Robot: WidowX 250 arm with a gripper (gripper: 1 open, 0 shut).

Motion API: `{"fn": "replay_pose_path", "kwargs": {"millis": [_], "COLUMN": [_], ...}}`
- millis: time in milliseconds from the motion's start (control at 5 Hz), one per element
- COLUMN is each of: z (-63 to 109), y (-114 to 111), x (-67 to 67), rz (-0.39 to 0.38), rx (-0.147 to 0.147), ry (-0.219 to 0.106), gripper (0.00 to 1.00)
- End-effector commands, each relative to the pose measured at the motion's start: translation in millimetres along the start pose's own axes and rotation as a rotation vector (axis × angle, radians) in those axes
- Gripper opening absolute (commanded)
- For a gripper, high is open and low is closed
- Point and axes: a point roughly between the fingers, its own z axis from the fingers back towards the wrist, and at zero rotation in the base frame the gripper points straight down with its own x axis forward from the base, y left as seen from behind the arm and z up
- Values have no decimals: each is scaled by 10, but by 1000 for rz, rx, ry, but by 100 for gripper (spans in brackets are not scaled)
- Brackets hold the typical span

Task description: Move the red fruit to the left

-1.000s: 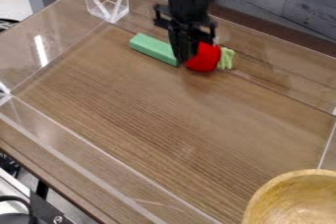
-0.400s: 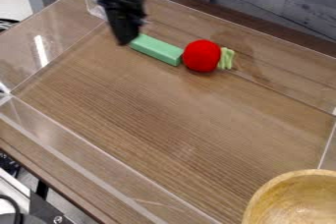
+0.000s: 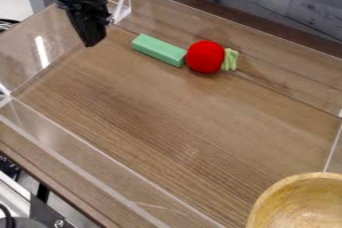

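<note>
The red fruit (image 3: 205, 57) is a small bright red ball with a pale green leafy bit on its right side. It rests on the wooden table, touching the right end of a flat green block (image 3: 158, 49). My gripper (image 3: 91, 38) hangs at the upper left, pointing down, its black fingers shut with nothing between them. It is well to the left of the fruit and the block, apart from both.
Clear plastic walls (image 3: 40, 47) ring the wooden table (image 3: 174, 132). The rim of a wooden bowl (image 3: 301, 204) shows at the bottom right corner. A dark wall runs along the back.
The gripper has left the red fruit and swung left across the table, past the green block, staying shut. The fruit has stayed beside the block.
</note>
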Motion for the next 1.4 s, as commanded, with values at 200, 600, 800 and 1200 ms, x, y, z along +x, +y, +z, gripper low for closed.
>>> {"fn": "replay_pose_path", "kwargs": {"millis": [200,600,800,1200], "z": [186,242,330,332], "y": [95,52,3,-23], "x": [15,-66,-65,179], "rz": [27,44,65,109], "rx": [5,-23,-35,-57], "ry": [-51,-51,-54,-54], "gripper": [0,0,0,0]}}
